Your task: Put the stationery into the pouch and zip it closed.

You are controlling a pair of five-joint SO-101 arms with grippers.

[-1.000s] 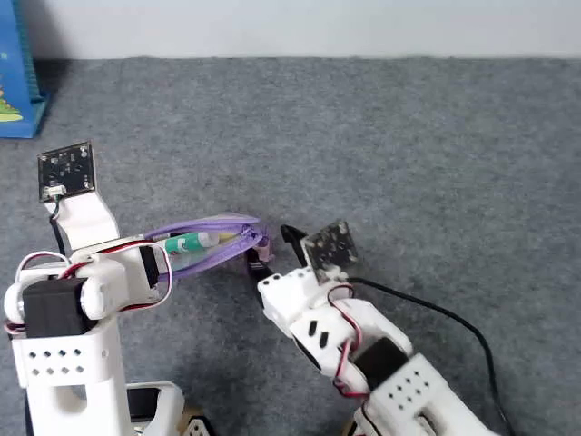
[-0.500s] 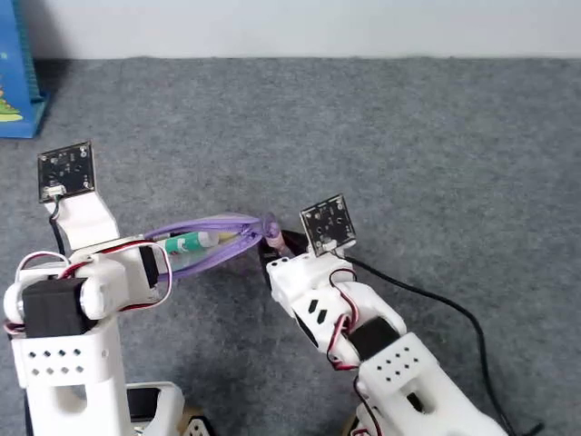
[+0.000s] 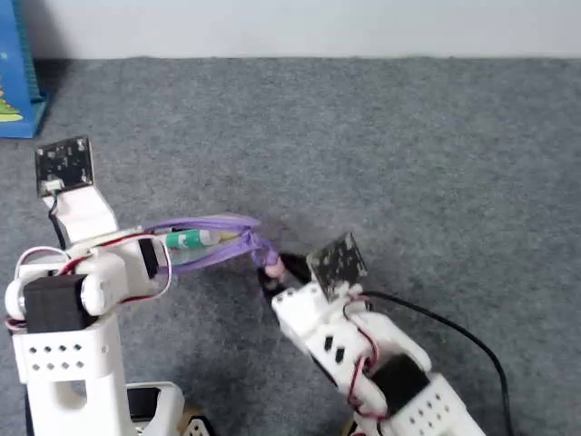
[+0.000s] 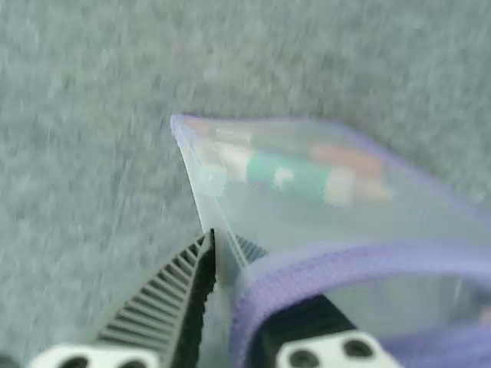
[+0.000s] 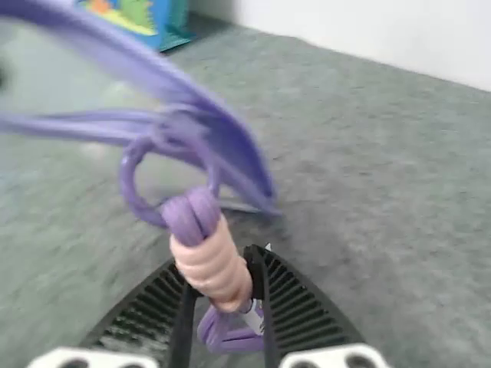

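Note:
A clear pouch [image 3: 204, 243] with purple zip edges is held just above the grey carpet, with a green and white pen [image 3: 191, 239] inside. My left gripper [image 3: 156, 259] is shut on its left end; the left wrist view shows the pouch [image 4: 322, 192] pinched between the jaws of the left gripper [image 4: 224, 264], and stationery [image 4: 295, 172] blurred inside. My right gripper [image 3: 272, 270] sits at the pouch's right end. In the right wrist view the right gripper [image 5: 222, 299] is shut on the pink and purple zip pull [image 5: 209, 261], whose purple loop joins the pouch's zip [image 5: 165, 130].
A blue box [image 3: 16, 77] stands at the far left by the white wall, and the blue box [image 5: 146, 15] shows far off in the right wrist view. Grey carpet [image 3: 427, 163] stretches open to the right and behind the pouch. A black cable [image 3: 436, 313] trails from the right arm.
The right gripper reached toward the pouch's end, then drew back toward the front with the zip pull. The pouch's right tip dipped. The left arm shifted slightly left.

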